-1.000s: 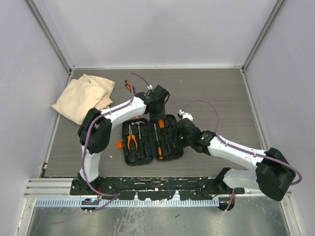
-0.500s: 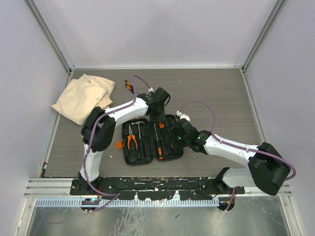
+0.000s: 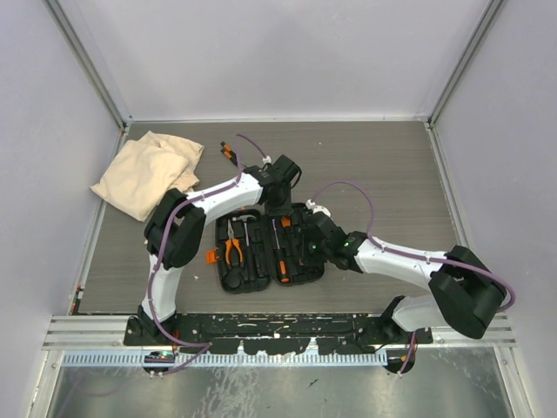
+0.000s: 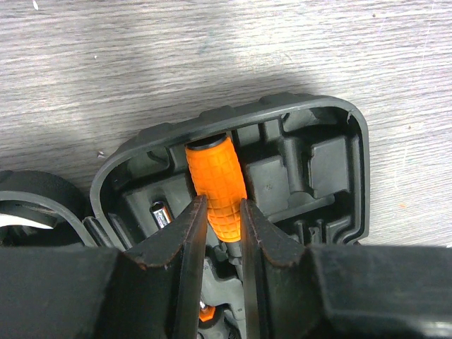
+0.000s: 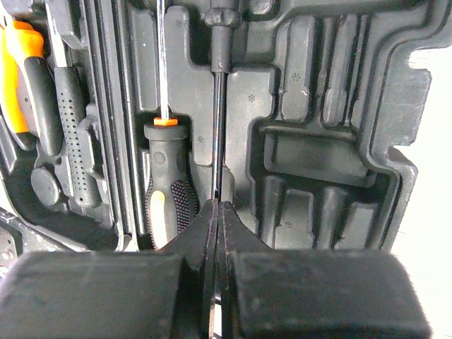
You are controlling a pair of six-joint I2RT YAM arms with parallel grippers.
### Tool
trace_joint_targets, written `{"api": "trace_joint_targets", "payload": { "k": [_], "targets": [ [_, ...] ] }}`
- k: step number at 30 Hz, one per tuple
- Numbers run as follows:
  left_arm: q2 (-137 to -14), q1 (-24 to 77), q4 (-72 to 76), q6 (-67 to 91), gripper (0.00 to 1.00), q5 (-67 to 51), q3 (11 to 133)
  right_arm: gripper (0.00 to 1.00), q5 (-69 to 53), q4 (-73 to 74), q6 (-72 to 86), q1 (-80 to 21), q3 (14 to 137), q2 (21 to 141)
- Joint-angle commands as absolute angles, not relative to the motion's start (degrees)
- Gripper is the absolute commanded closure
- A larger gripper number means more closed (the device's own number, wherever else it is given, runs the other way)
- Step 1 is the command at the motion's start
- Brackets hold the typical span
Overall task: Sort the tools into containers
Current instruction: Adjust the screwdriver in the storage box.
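A black tool case (image 3: 233, 277) lies open in the middle of the grey table (image 3: 392, 165). It has two halves side by side.

The left arm reaches over the case to the 12 o'clock end of its right half. The left claw (image 4: 222, 205) points down there. Its two fingers (image 4: 191, 233) are slightly open just over a fat orange handle (image 4: 214, 180), so it is not pinching that handle. The handle sits in a slot by the case wall.

The right arm comes in from 4 o'clock, low over the right half. The fingers of the right claw (image 5: 217, 205) are pressed tight together. A thin dark rod (image 5: 219, 127) runs from the tips toward 12 o'clock, along a groove. The tips are right on the rod, but I cannot tell if they pinch it or only touch it.

Just beside the rod, at 9 o'clock, a screwdriver (image 5: 169, 183) with a black and orange handle lies in its slot. The left half holds the pliers (image 3: 231, 248) with orange grips. A dotted black handle (image 5: 70, 127) lies next to them.

A small orange latch sticks out from the case at its 9 o'clock side. A crumpled tan cloth (image 3: 148, 174) lies well apart, at 10 o'clock.
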State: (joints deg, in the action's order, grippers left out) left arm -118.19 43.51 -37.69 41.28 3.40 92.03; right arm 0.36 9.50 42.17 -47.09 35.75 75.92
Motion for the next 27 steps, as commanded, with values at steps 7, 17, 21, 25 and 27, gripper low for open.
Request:
{"api": "trace_joint_targets", "payload": {
  "k": [7, 17, 21, 25, 27],
  "targets": [
    [-119.0, 43.8, -37.2, 41.5, 0.75, 2.7, 93.4, 0.99, 0.0, 6.9, 42.0, -47.5, 36.5, 76.0],
    [-119.1, 43.8, -37.3, 41.5, 0.75, 2.5, 93.6, 0.99, -0.3, 6.0, 42.0, -47.7, 36.7, 76.4],
    [-119.3, 43.8, -37.3, 41.5, 0.75, 2.4, 93.7, 0.99, 0.0, 6.1, 41.9, -47.9, 36.7, 76.0],
    [-119.3, 43.8, -37.3, 41.6, 0.75, 2.3, 93.5, 0.99, -0.3, 5.8, 41.8, -47.9, 36.5, 76.7],
    [-119.3, 43.8, -37.3, 41.6, 0.75, 2.4, 93.3, 0.99, -0.2, 5.8, 41.7, -48.0, 36.4, 77.2]
  ]
}}
